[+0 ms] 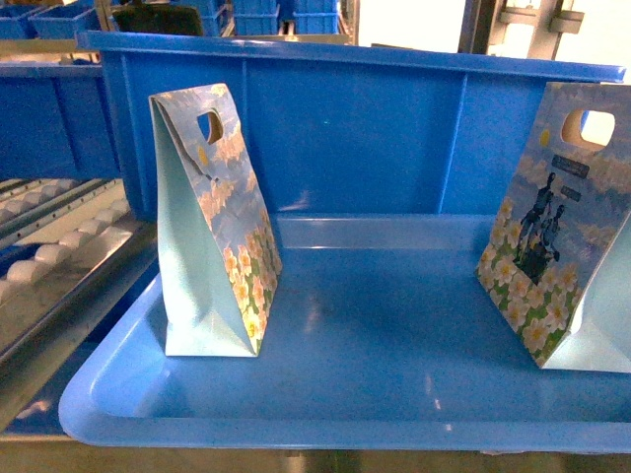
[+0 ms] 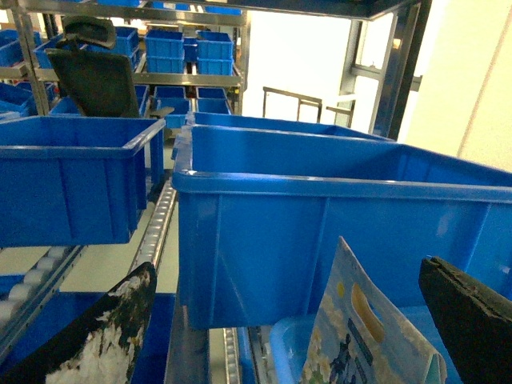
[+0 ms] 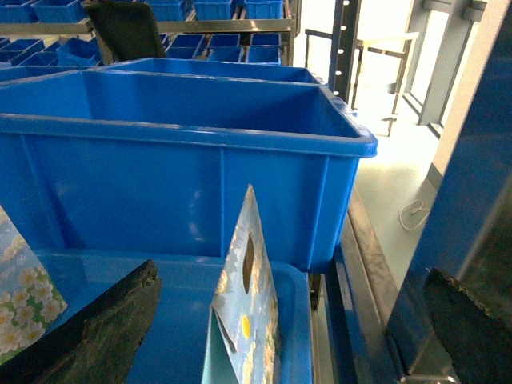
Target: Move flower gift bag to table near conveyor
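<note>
Two flower gift bags stand upright in a shallow blue tray. One bag is at the tray's left, the other at its right. Neither gripper shows in the head view. In the left wrist view my left gripper is open, and a bag rises between its fingers without touching them. In the right wrist view my right gripper is open too, with a bag seen edge-on between its fingers. The conveyor's white rollers run along the left. The table is out of view.
A deep blue bin stands right behind the tray. A second blue bin sits on the roller track to the left. Steel racking with several more blue bins fills the background. A steel rail runs to the right of the tray.
</note>
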